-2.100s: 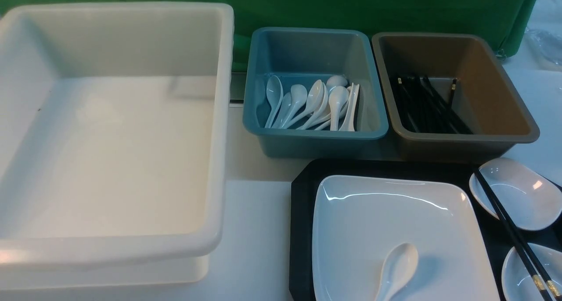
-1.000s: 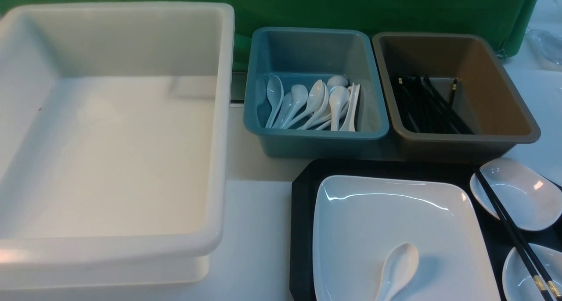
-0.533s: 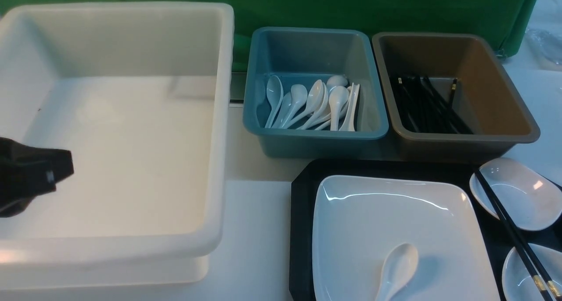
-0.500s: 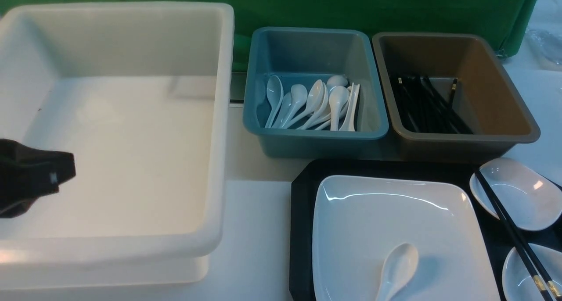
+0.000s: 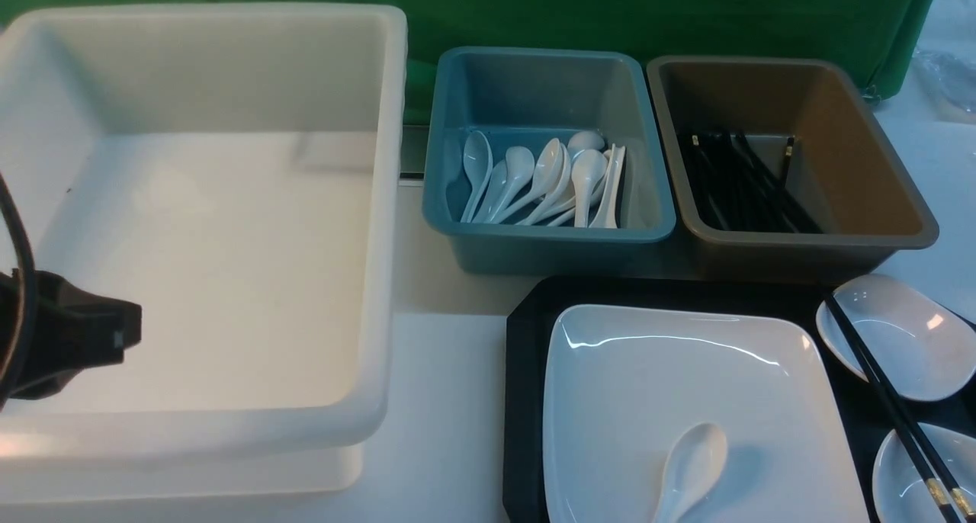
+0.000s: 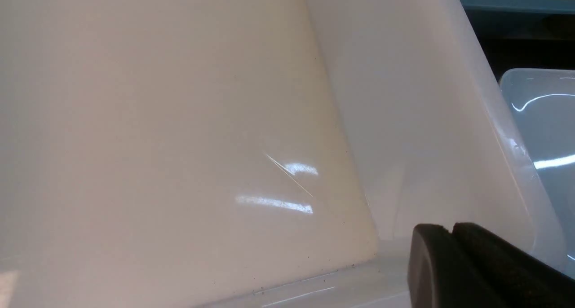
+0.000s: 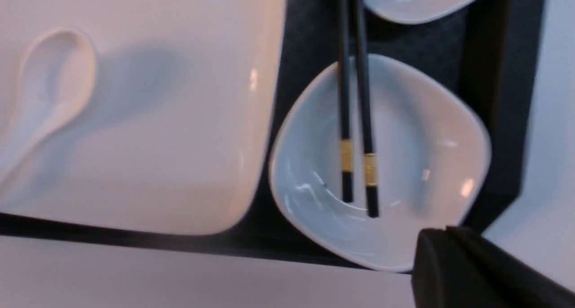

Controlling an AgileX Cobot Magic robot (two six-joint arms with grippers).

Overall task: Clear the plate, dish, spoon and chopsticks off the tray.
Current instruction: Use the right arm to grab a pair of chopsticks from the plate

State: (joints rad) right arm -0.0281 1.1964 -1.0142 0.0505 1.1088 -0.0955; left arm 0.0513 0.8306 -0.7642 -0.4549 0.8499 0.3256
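The left fingers (image 6: 431, 263) are pressed flat together with nothing between them, hanging inside the white tub (image 5: 381, 203), whose pale floor and side wall fill the space just ahead of them. The right fingers (image 7: 433, 272) are likewise closed tight and hold nothing. Right in front of them sits the near dish (image 7: 404, 142), though I cannot tell whether they touch its rim. The chopsticks (image 7: 355, 97) lie side by side with their gold-banded ends resting in that dish, and they run away from the fingers across the far dish (image 5: 907, 340). Beside the near dish, a little further from the right fingers, is the plate (image 7: 157, 119), with the spoon (image 7: 49, 83) lying on it hollow side up. The plate and both dishes rest on the tray (image 5: 526, 370), which sits on the white surface (image 5: 450, 401). Beyond the tray stand a blue bin (image 5: 457, 126) of white spoons (image 5: 549, 180) and a brown bin (image 5: 877, 165) of spare chopsticks (image 5: 740, 180)
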